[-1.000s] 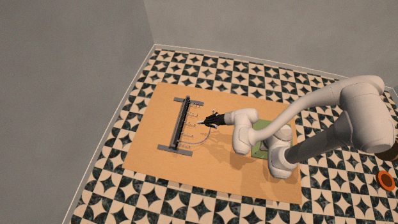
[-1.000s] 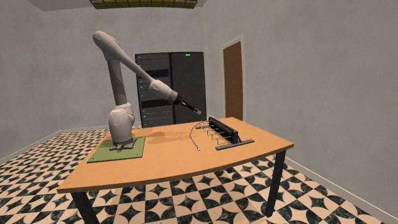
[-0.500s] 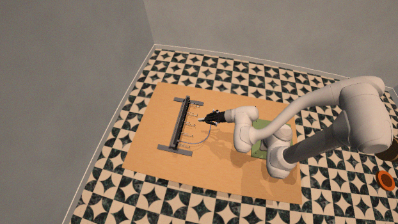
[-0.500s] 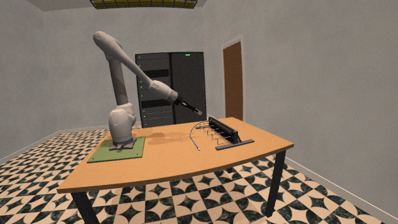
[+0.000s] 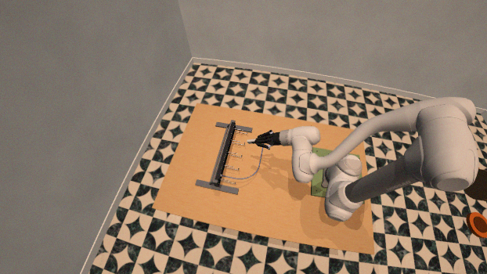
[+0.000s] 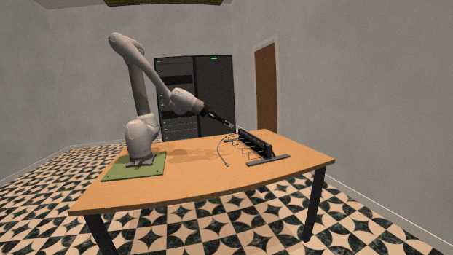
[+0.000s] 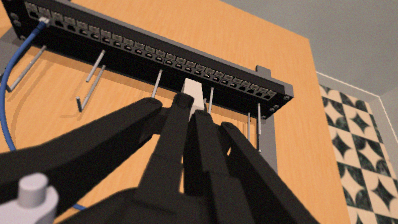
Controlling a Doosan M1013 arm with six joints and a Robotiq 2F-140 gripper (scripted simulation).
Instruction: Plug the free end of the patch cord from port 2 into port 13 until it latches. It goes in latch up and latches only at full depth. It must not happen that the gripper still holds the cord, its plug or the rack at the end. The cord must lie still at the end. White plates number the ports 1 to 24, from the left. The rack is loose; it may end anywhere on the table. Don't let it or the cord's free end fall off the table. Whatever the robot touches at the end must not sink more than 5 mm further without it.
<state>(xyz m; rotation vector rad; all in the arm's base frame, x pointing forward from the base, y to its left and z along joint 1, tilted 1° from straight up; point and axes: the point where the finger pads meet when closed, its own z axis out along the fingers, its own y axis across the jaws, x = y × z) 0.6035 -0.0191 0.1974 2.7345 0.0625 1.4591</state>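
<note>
The black rack stands on its feet on the table. One end of the blue patch cord sits in port 2, near the rack's left end in the wrist view. The cord bows out over the table. Its free plug lies on the table in front of the rack; the wrist view does not show it. My gripper is shut and empty, its pale fingertips together. It hangs above the table, in front of the rack's ports and clear of the free plug. The port numbers are too small to read.
Thin metal cable rings stick out from the rack's front, below the ports. The rack's grey feet reach out at both ends. The green base plate lies under the arm. The wooden table's edge runs along the near side.
</note>
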